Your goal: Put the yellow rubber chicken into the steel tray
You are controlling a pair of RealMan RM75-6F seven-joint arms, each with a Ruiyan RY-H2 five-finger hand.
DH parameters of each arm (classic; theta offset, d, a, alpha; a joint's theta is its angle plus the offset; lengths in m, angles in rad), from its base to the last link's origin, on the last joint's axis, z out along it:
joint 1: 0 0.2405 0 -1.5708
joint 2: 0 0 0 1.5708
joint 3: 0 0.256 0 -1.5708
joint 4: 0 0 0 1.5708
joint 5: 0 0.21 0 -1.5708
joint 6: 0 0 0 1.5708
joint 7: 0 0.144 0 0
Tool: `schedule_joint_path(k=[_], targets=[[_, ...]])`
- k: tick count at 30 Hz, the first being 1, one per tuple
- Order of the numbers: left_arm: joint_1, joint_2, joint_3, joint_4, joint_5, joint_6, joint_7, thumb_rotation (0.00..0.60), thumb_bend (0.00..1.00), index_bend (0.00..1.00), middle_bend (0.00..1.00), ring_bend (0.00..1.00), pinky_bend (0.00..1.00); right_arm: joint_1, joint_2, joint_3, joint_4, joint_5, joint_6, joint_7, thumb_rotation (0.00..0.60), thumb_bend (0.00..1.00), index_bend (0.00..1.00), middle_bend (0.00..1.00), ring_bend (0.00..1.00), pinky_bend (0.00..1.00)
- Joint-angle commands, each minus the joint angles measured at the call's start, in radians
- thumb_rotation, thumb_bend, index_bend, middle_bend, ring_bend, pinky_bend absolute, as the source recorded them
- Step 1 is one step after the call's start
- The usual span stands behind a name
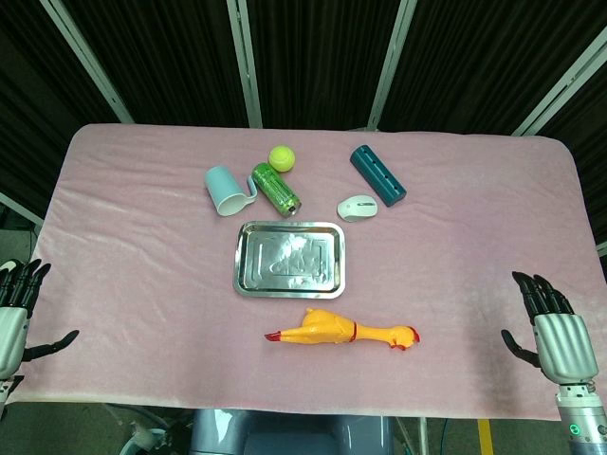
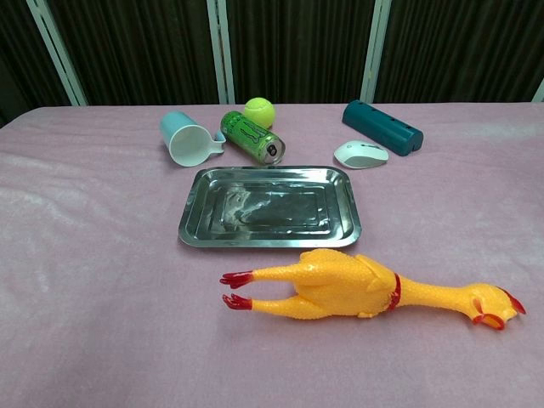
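Observation:
The yellow rubber chicken lies flat on the pink cloth near the front edge, red feet to the left and head to the right. Just behind it sits the steel tray, with nothing in it. My left hand hovers at the table's front left corner, fingers spread and holding nothing. At the front right corner my right hand is likewise spread and bare. Both hands are far from the chicken and show only in the head view.
Behind the tray lie a light blue mug on its side, a green can, a yellow-green ball, a white mouse and a teal cylinder-shaped case.

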Motion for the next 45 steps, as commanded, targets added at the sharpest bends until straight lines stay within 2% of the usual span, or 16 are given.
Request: schedule_joint_path(k=[1,15,28,37,45], targets=[[-0.006,0.001,-0.001,-0.002,-0.010,-0.013,0.005,0.600,0.00,0.05,0.03,0.00,0.00,0.001,0.000,0.000,-0.001,0.001,-0.003,-0.002,0.600,0.30,0.00,0.12,0.10,0.20],[-0.001,0.013,0.004,-0.011,0.015,0.005,-0.015,0.600,0.00,0.05,0.03,0.00,0.00,0.010,0.010,-0.007,-0.015,-0.027,-0.003,0.030,0.600,0.30,0.00,0.12,0.11,0.21],[-0.009,0.017,-0.002,-0.008,0.045,0.021,-0.035,0.600,0.00,0.05,0.02,0.00,0.00,0.053,0.029,-0.022,-0.036,-0.076,-0.056,0.085,0.600,0.30,0.00,0.12,0.11,0.21],[-0.020,0.027,-0.009,-0.021,0.060,0.023,-0.035,0.600,0.00,0.05,0.02,0.00,0.00,0.131,0.023,-0.049,-0.050,-0.150,-0.157,0.094,0.600,0.30,0.00,0.12,0.13,0.22],[-0.034,0.031,-0.018,-0.028,0.060,0.011,-0.032,0.600,0.00,0.05,0.02,0.00,0.00,0.214,-0.015,-0.076,-0.032,-0.161,-0.311,0.105,0.600,0.30,0.02,0.12,0.13,0.23]])
